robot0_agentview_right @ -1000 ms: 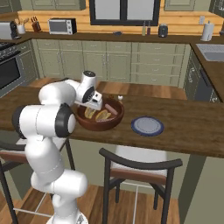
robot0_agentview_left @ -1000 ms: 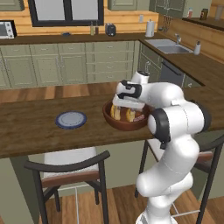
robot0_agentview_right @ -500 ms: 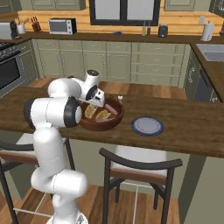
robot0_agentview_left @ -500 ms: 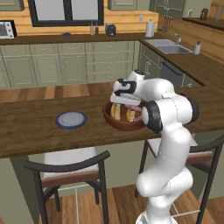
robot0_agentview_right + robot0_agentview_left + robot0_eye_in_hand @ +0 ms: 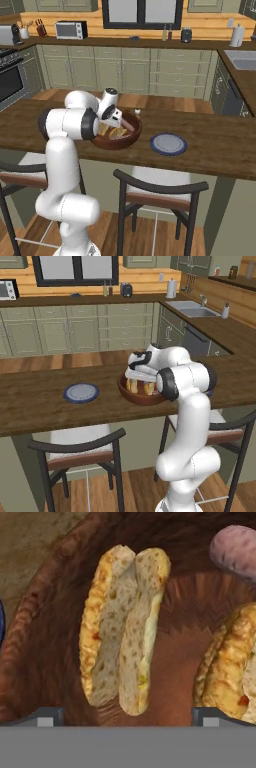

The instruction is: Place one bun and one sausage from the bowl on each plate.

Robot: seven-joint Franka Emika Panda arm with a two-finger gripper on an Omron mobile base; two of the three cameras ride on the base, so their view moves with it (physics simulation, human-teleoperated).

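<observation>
Hand view looked straight down into the bowl (image 5: 30, 637), where the end effector (image 5: 128, 714) hung with its two fingertips (image 5: 47, 716) spread wide to either side of a split bun (image 5: 122, 627), touching nothing. That bun lay lengthwise on the dark wooden floor of the bowl, its pale cut face turned up; a second bun (image 5: 227, 667) lay beside it and a pinkish sausage (image 5: 235, 549) sat further back against the wall. The bread looked light and soft, likely to dent under a hard squeeze, so a gentle grip across its narrow middle seemed wisest. Beyond, in the left base view, the bowl (image 5: 131, 393) stood on the tabletop (image 5: 30, 406), with one empty blue-grey plate (image 5: 81, 392) well apart from it.
</observation>
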